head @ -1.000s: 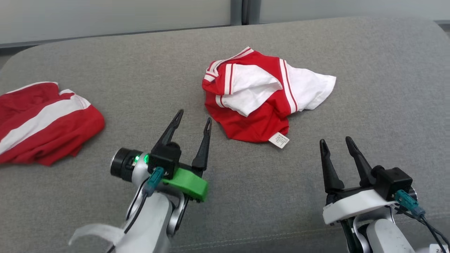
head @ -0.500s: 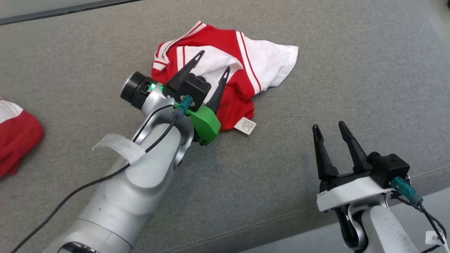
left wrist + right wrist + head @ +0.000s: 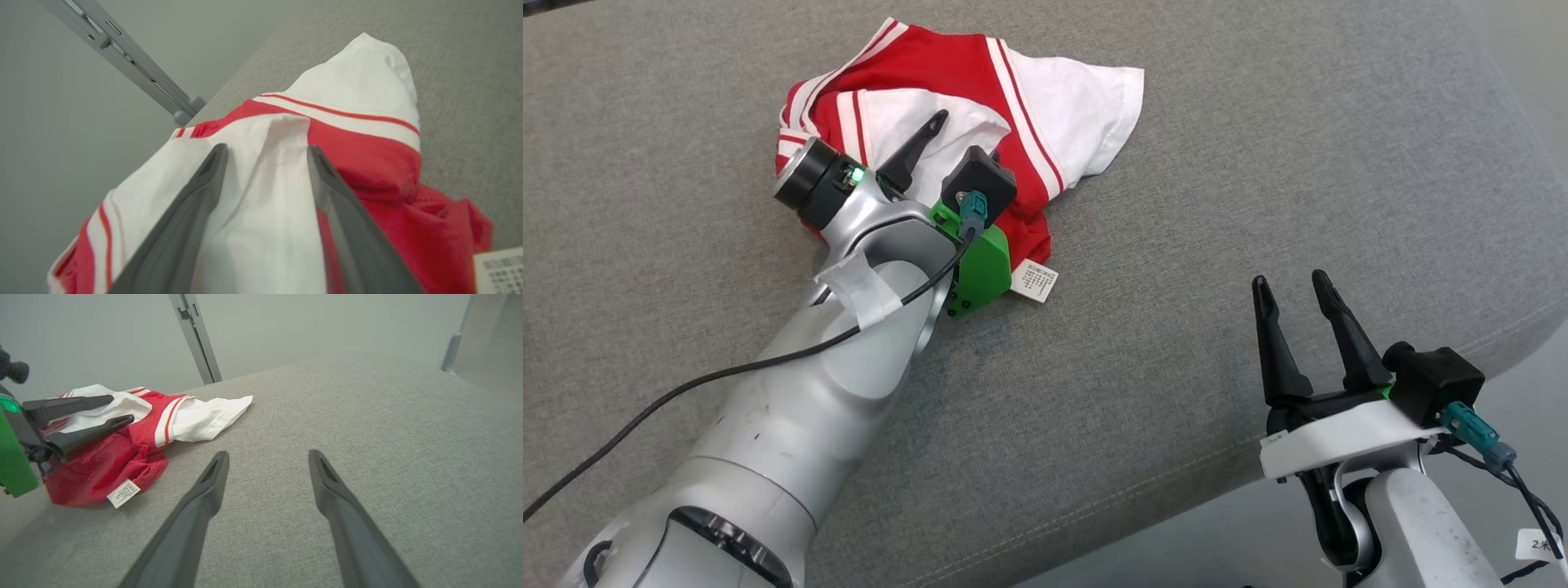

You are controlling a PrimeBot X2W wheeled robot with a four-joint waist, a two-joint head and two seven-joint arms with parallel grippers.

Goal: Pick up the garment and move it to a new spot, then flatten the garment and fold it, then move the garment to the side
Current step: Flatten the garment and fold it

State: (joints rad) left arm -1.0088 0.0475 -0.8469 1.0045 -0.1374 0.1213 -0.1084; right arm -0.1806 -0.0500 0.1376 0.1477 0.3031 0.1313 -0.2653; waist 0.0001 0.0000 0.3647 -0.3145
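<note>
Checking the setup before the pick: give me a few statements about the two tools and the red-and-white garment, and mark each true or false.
1. The left tool stands open with a white fold of the garment between its fingers. True.
2. The right tool is clamped on a sleeve. False: it is open over the bare grey cushion, apart from the garment.
3. The garment lies crumpled, not flattened. True.
4. The white label sits at the garment's far edge. False: it lies at the near edge, beside the left tool's green mount.
</note>
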